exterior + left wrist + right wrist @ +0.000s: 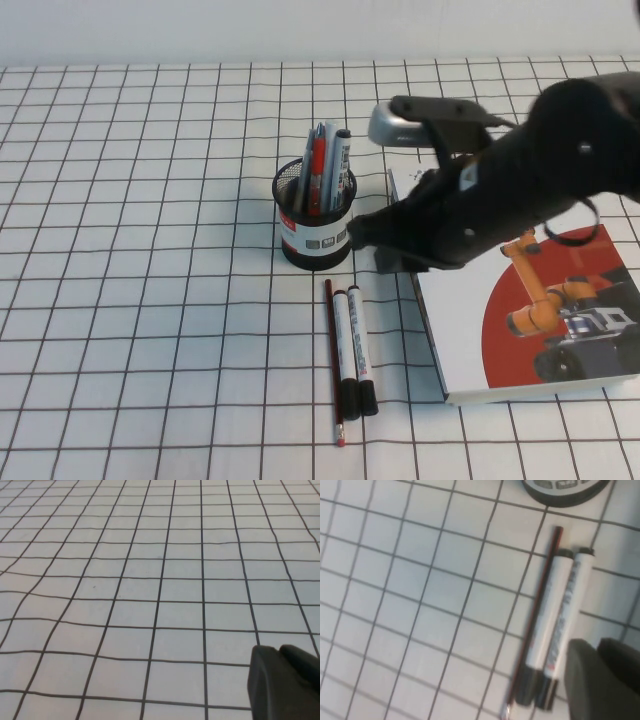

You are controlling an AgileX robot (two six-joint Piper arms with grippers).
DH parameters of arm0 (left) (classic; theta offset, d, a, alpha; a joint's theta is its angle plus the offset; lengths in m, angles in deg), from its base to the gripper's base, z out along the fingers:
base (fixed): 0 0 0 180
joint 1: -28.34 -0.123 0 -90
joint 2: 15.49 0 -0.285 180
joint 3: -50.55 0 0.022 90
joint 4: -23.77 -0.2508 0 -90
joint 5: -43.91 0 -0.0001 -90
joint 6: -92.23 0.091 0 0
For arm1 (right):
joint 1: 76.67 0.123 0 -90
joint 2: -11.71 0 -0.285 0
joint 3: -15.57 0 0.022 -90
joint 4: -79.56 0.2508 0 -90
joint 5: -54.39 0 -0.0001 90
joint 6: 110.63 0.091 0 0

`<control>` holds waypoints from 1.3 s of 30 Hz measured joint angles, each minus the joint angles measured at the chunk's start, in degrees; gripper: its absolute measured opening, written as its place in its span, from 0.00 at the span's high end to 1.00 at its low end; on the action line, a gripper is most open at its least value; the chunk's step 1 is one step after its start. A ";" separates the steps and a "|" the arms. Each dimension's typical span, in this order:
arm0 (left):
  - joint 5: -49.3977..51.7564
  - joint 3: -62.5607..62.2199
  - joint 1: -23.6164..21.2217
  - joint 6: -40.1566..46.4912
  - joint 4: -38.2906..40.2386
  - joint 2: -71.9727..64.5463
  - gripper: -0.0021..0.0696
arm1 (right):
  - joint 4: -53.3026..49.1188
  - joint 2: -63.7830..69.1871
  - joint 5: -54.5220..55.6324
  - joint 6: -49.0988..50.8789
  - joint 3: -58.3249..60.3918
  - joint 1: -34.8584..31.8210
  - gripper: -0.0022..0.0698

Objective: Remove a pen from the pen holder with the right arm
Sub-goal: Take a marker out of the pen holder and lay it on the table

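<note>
The black mesh pen holder [315, 222] stands mid-table with several pens [322, 165] upright in it. In front of it two white markers [352, 352] and a dark red pencil [333, 365] lie side by side on the checked cloth. My right gripper [385, 262] hangs just right of the holder, above the left edge of the book. In the right wrist view its fingers [585, 680] are together, shut on nothing, above the markers [565, 620], the pencil [540, 595] and the holder's base [560, 490]. My left gripper [277, 652] is shut over bare cloth.
A white book [520, 330] with a red circle and an orange robot arm on its cover lies right of the holder, under my right arm. The checked cloth [140, 260] covers the table.
</note>
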 joint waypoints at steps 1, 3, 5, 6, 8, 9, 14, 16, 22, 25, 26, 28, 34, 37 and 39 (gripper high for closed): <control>0.00 0.00 0.00 0.00 0.00 0.00 0.97 | -0.40 -2.85 -0.10 -0.10 1.65 0.09 0.93; 0.00 0.00 0.00 0.00 0.00 0.00 0.97 | -1.21 -8.32 -0.22 -0.10 4.53 0.09 0.96; 0.00 0.00 0.00 0.00 0.00 0.00 0.97 | -2.15 -13.60 -0.88 -0.10 7.62 0.09 0.98; 0.00 0.00 0.00 0.00 0.00 0.00 0.97 | -2.53 -16.16 -1.30 -0.21 9.13 0.09 0.98; 0.00 0.00 0.00 0.00 0.00 0.00 0.97 | -2.77 -20.57 -2.28 -1.45 12.15 0.09 0.99; 0.00 0.00 0.00 0.00 0.00 0.00 0.97 | -2.77 -22.81 -2.83 -2.46 13.54 0.09 0.99; 0.00 0.00 0.00 0.00 0.00 0.00 0.97 | -2.89 -30.38 -10.96 -4.36 16.80 0.09 0.99; 0.00 0.00 0.00 0.00 0.00 0.00 0.97 | -3.49 -32.01 -13.19 -4.47 16.88 0.09 0.99; 0.00 0.00 0.00 0.00 0.00 0.00 0.97 | -7.14 -35.56 -14.37 -4.69 18.64 0.09 0.99; 0.00 0.00 0.00 0.00 0.00 0.00 0.98 | -10.89 -36.89 -10.16 -4.69 22.57 0.09 0.99; 0.00 0.00 0.00 0.00 0.00 0.00 0.97 | -12.32 -37.61 -7.60 -4.69 24.50 -0.06 0.99; 0.00 0.00 0.00 0.00 0.00 0.00 0.97 | -13.95 -39.85 -1.91 -4.69 29.54 -1.45 0.99; 0.00 0.00 0.00 0.00 0.00 0.00 0.97 | -15.43 -54.77 18.60 -4.69 50.25 -14.47 0.99; 0.00 0.00 0.00 0.00 0.00 0.00 0.97 | -15.85 -63.44 27.49 -4.69 61.51 -21.94 0.99; 0.00 0.00 0.00 0.00 0.00 0.00 0.97 | -15.86 -69.29 32.63 -4.69 67.89 -26.03 0.99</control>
